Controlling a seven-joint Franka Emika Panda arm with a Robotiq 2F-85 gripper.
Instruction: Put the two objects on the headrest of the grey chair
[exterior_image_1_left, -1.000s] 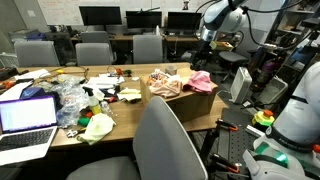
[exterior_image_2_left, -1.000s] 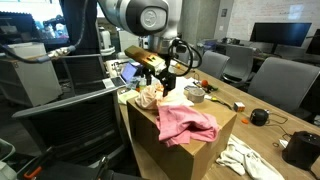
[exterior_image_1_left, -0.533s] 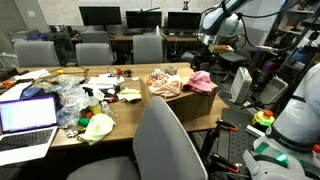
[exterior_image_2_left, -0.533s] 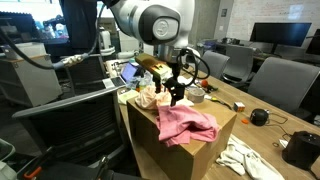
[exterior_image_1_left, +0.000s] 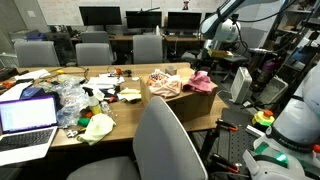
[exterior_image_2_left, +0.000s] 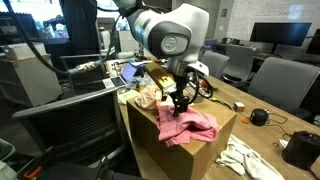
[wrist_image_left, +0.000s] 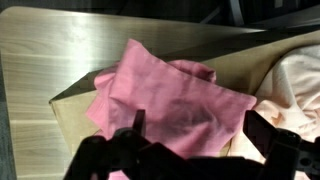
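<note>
A pink cloth (exterior_image_1_left: 203, 82) lies on top of a cardboard box (exterior_image_1_left: 197, 104); it shows in both exterior views (exterior_image_2_left: 190, 125) and lies in the middle of the wrist view (wrist_image_left: 175, 95). A cream cloth (exterior_image_1_left: 163, 82) lies next to it on the box (exterior_image_2_left: 148, 96), and at the right edge of the wrist view (wrist_image_left: 300, 85). My gripper (exterior_image_2_left: 180, 103) is open and hangs just above the pink cloth, its fingers astride the cloth's middle (wrist_image_left: 200, 122). It holds nothing. The grey chair (exterior_image_1_left: 165, 135) stands in front of the table, its backrest top near the box.
The wooden table (exterior_image_1_left: 40, 75) carries a laptop (exterior_image_1_left: 27, 118), plastic bags and clutter (exterior_image_1_left: 75, 100). More grey chairs (exterior_image_1_left: 148, 47) and monitors stand behind. A white cloth (exterior_image_2_left: 240, 158) and a dark round object (exterior_image_2_left: 259, 117) lie beside the box.
My gripper has moved a little way across the box and down, to just over the pink cloth. The cloths have not moved.
</note>
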